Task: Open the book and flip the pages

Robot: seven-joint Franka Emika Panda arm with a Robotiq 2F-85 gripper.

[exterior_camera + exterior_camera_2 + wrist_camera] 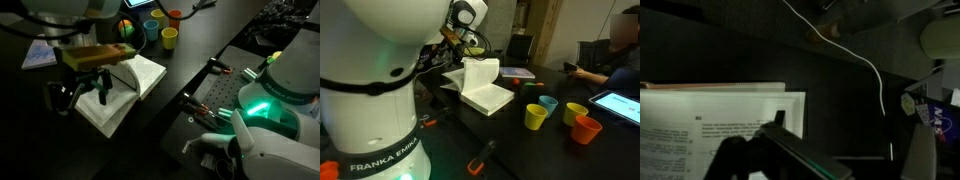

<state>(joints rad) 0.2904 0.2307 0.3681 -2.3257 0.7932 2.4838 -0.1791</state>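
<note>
The book (128, 92) lies open on the black table, with its white pages (140, 72) showing. Some of its pages are raised at the right. The gripper's two dark fingers hang apart just left of the page block. In the other exterior view some pages (481, 72) stand upright above the flat page block (488, 98), and the gripper (454, 48) is behind them. The wrist view shows printed pages (710, 122) at the left. A dark slab runs between my spread fingers (830, 165).
Several cups stand near the book: yellow (169, 38), blue (152, 30) and orange (175, 15), also seen in the other exterior view (536, 117). A thin book (40, 55) lies at the left. A person with a tablet (616, 104) sits at the table's far side. A white cable (865, 60) crosses the table.
</note>
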